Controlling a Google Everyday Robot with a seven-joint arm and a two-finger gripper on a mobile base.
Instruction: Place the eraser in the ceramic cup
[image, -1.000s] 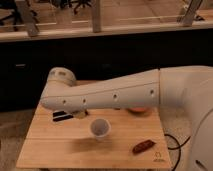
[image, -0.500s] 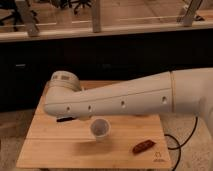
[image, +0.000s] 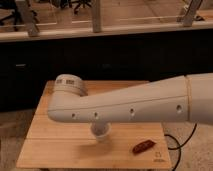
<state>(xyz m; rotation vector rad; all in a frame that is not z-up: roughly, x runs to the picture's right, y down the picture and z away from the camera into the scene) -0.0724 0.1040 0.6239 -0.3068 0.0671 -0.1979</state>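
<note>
Eraser: it cannot be seen anywhere in the camera view, and whether the gripper holds it cannot be told. The ceramic cup (image: 101, 132) stands upright on the wooden table (image: 55, 145), its upper part covered by the robot arm (image: 130, 107), so its inside is partly hidden. The gripper itself is out of sight behind the arm's thick white link, somewhere near the rounded joint (image: 67, 87) at the arm's far end, up and to the left of the cup; its fingers are clenched shut. A small reddish-brown oblong object (image: 143, 146) lies flat on the table, well to the right of the cup and apart from it, below the arm. A dark cable (image: 177, 142) loops at the table's right edge, further right still. Beyond the table runs a dark low wall (image: 125, 55) topped by a pale ledge.
</note>
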